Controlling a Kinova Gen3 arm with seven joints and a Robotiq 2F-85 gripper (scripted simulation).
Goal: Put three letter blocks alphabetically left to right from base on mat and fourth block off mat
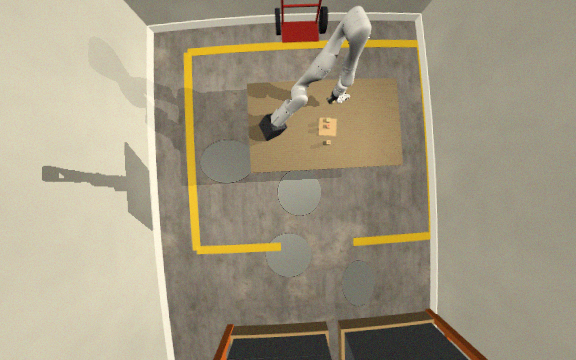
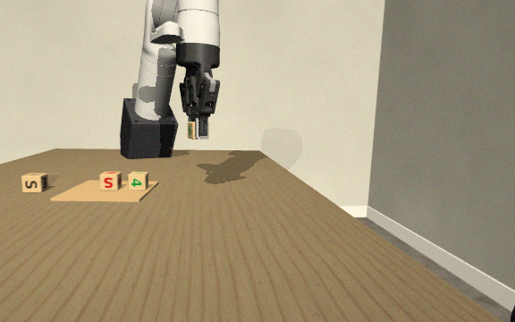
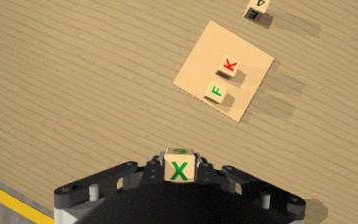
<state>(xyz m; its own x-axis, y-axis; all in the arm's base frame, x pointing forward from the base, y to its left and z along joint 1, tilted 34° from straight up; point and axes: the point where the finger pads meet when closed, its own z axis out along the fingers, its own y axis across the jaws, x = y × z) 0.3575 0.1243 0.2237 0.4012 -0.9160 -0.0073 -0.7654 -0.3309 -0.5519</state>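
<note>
At bottom centre of the wrist view, black two-finger gripper [image 3: 180,172] sits clamped on small wooden cube with green X [image 3: 179,169]. Likely light, rigid, smooth; flat opposite sides suit pinching. Tan square mat [image 3: 200,57] upper right holds two lettered cubes.

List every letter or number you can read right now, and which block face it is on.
"X", green: face of the block held in the pincer.
"F", green: top of one mat block; "4" on its side.
"K", red: top of the other mat block; "S" on its side.
"S", black: side of the off-mat block; its top is unclear.
</note>
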